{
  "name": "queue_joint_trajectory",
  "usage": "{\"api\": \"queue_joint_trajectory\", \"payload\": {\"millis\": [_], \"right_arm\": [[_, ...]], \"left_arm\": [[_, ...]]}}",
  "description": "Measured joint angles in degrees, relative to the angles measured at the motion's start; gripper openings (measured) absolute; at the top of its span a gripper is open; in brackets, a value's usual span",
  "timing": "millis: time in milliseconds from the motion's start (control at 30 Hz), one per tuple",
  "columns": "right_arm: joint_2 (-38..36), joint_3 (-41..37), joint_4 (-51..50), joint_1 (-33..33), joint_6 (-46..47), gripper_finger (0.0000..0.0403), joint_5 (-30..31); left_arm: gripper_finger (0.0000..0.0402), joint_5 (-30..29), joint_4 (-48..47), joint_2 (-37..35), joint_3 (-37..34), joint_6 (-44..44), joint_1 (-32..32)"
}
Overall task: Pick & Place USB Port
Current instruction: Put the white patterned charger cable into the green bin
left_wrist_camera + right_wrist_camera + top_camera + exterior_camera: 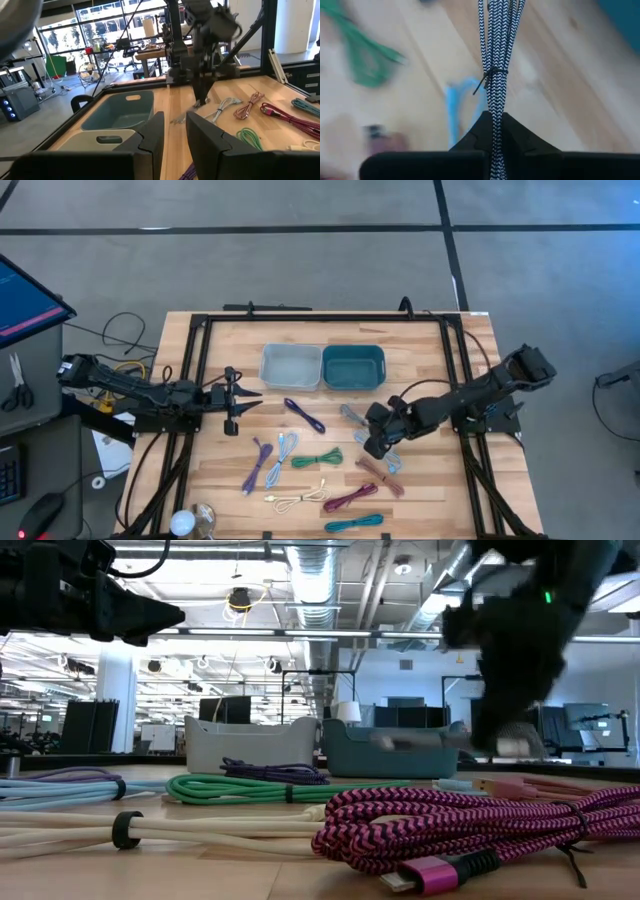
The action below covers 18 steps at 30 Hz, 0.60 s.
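On the right half of the table, near its middle: the working gripper and its cable.
Right gripper (pixel 375 442): fingers (pixel 512 137) pinched tight on a black-and-white braided cable (pixel 495 60); the bundle runs straight out between them, tied with a thin dark twist.
Held cable, position: in the high view it lies under the gripper's tip, in front of the teal bin (pixel 353 367), between the purple cable (pixel 305 415) and the pink cable (pixel 380 476); whether it is clear of the wood I cannot tell.
Left gripper (pixel 243 402): waits over the left half of the table, fingers (pixel 150 135) set a narrow gap apart, nothing between them.
Bins: a grey bin (pixel 291 366) and the teal bin stand side by side, touching, at the far middle of the table.
Loose cables: lilac cable (pixel 258 463), light blue cable (pixel 283 448), green cable (pixel 318 459), cream cable (pixel 297 498), magenta cable (pixel 350 498) and teal cable (pixel 355 522) lie spread across the near half, each coiled and tied.
Surface: a pale wooden table (pixel 210 470) of planks, edged with a black frame (pixel 196 340).
Room: grey floor with dark lines around the table; the low view shows an open hall with ceiling ducts (pixel 330 560), strip lights and desks with monitors (pixel 585 725).
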Motion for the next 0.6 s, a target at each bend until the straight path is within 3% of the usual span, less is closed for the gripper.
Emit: {"api": "queue_joint_trajectory", "payload": {"millis": [267,433,600], "right_arm": [[-6.9,7.0,-6.7,-2.1,-10.2,0.0005,4.5],[-8.3,11.0,-12.9,-4.9,-16.9,0.0005,9.0],[-7.8,11.9,-13.1,-10.4,-25.5,0.0005,9.4]], "left_arm": [[0.0081,0.0,0.0,0.0,0.0,0.0,0.0],[0.0081,0.0,0.0,0.0,0.0,0.0,0.0],[0.0081,0.0,0.0,0.0,0.0,0.0,0.0]]}}
